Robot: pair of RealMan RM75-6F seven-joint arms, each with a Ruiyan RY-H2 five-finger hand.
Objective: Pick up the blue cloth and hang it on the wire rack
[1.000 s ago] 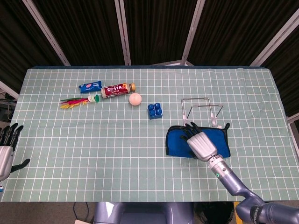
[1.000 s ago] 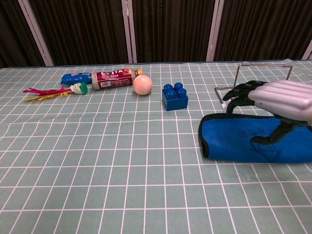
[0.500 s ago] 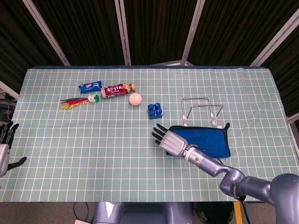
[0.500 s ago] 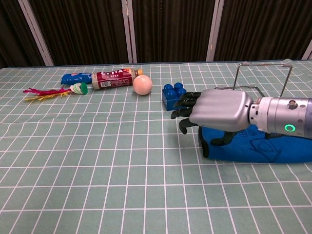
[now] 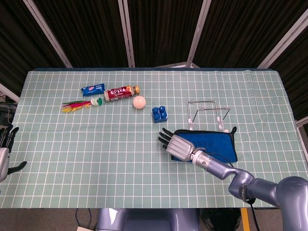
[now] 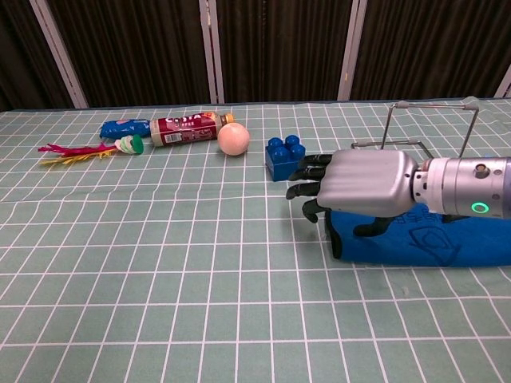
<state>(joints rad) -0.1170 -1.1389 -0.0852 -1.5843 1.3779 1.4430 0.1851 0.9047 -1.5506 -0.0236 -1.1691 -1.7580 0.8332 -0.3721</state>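
Blue cloth (image 5: 214, 143) (image 6: 447, 243) flat on the checked tablecloth (image 5: 96, 144) (image 6: 160, 263), right-centre of table, dark-edged, folded into a rough rectangle. Touching or just in front of the wire rack (image 5: 208, 114) (image 6: 431, 128), which stands upright directly behind it; contact between rack feet and cloth edge not resolvable.

Right hand (image 5: 179, 146) (image 6: 363, 191) over the cloth's left end, palm down, back of hand up. Fingers (image 5: 166, 138) (image 6: 307, 191) slightly apart, lightly curled, reaching past the cloth's left edge toward the table. Thumb (image 6: 375, 229) angled down onto the cloth surface in chest view. Nothing pinched or lifted. Green LED lit on the wrist.

Left hand (image 5: 5, 149) at far left edge of head view, off the table, mostly cropped; dark fingers pointing up and apart, holding nothing visible.

Blue toy brick (image 5: 160, 114) (image 6: 286, 158) near the right hand's fingertips, apart from them. Further left, a row: pale ball (image 5: 139, 102) (image 6: 233, 138), Costa bottle (image 5: 121, 92) (image 6: 185, 128) on its side, blue snack packet (image 5: 93, 89) (image 6: 124, 128), feathered shuttlecock (image 5: 82, 104) (image 6: 92, 150).
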